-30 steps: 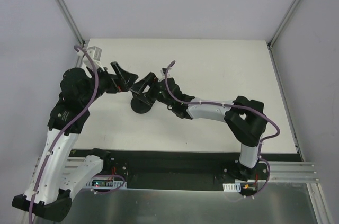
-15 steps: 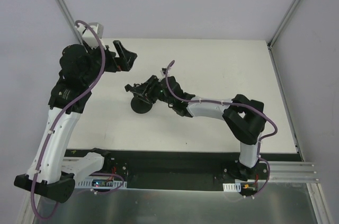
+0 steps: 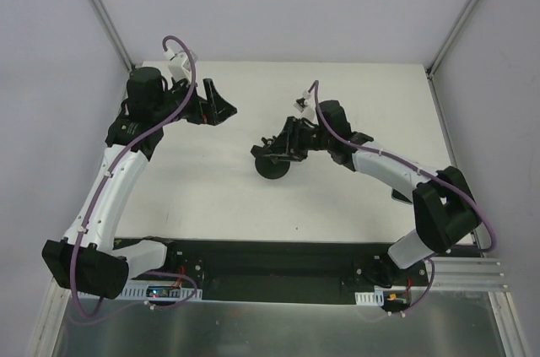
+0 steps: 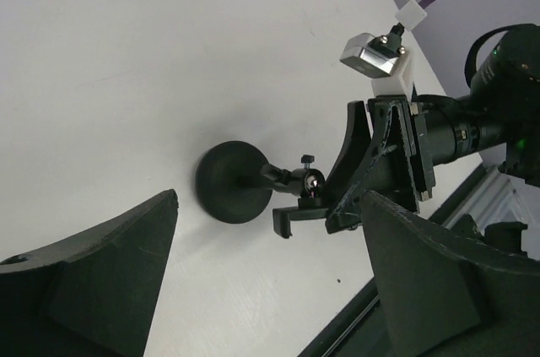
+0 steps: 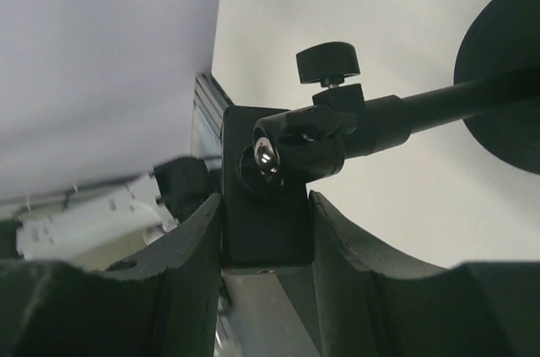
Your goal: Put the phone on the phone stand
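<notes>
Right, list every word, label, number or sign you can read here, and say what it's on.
No text is readable.
On the small white tag above the silver camera block: blank.
On the black round-based phone stand: no markings visible.
On the small green circuit board: too small to read.

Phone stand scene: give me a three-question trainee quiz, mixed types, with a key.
1. True or false: the left gripper and the right gripper are touching.
2. The right gripper's fingers are shut on: A) the stand's cradle end; B) its disc base; C) nothing.
3. In the left wrist view, is the left gripper open or shut?

Key: 1 false, they are apart. 2 A. 3 open, with nothing between its fingers.
</notes>
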Robot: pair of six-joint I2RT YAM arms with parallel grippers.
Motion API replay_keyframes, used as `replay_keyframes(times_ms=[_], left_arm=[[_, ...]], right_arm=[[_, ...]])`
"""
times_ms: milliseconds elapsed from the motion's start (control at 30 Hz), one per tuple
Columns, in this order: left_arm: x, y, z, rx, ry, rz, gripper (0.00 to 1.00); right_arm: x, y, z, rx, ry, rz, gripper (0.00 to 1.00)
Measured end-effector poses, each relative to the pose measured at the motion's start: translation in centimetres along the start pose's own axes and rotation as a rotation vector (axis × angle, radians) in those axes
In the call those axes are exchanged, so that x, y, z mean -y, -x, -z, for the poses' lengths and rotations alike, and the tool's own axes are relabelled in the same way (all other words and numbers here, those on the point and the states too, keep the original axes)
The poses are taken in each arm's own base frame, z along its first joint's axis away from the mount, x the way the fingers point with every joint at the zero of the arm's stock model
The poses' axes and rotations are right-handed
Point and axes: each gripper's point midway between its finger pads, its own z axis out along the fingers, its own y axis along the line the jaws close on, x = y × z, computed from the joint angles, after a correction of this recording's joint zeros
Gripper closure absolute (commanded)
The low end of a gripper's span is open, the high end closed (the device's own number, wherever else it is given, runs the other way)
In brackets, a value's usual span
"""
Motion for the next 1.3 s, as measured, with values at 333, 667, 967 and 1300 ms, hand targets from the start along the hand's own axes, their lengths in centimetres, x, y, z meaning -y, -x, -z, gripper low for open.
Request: replay_keyframes(times_ms=[333,667,967,1300], left_arm=[[1.4,-3.7,-3.9,-0.175,-0.169,0.061,0.25],[4.3,-5.4,-4.5,-0.244,-0.267,0.078,0.23],[4.3,-5.4,-4.5,-0.244,-0.269,0.087,0.23],[4.4,-5.1,-4.5,-0.234,-0.275,0.087,0.23]], right_arm=[[0.9,-2.9,4.1,-0.233,0.059,0.140,0.99],[-0.2,-3.5,2.9,-0.292,0.112,0.096,0.99],[-1.0,-2.6,-0.1,-0.294,0.197,-0.009,0.98],[-1.3,-1.8,-1.3,-0.276,0.304,-0.106,0.77]])
